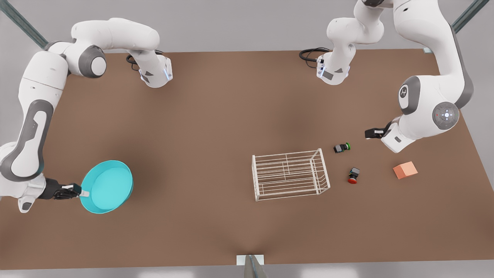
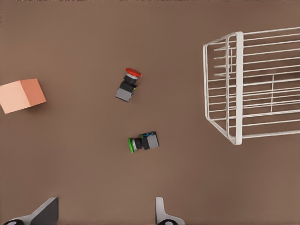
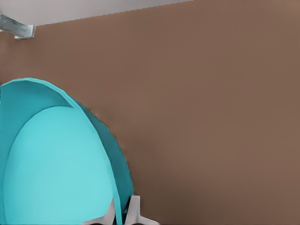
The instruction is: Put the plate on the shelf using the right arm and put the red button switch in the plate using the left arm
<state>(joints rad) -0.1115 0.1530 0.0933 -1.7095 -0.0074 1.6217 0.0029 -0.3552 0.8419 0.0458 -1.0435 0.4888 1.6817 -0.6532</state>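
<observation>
While the right gripper (image 1: 82, 191) pinches the rim of the round, shallow cyan plate (image 1: 107, 187) at the front view's left, well apart from the small white wire shelf (image 1: 289, 174) on the brown table (image 1: 216, 112), the left gripper (image 1: 371, 133) hangs with fingers (image 2: 161, 213) spread apart above the table. Just beside the shelf lies the tiny dark-bodied red button switch (image 1: 353, 175), near a similar green-capped switch (image 1: 342, 147) and an orange-pink cube (image 1: 405, 170)
</observation>
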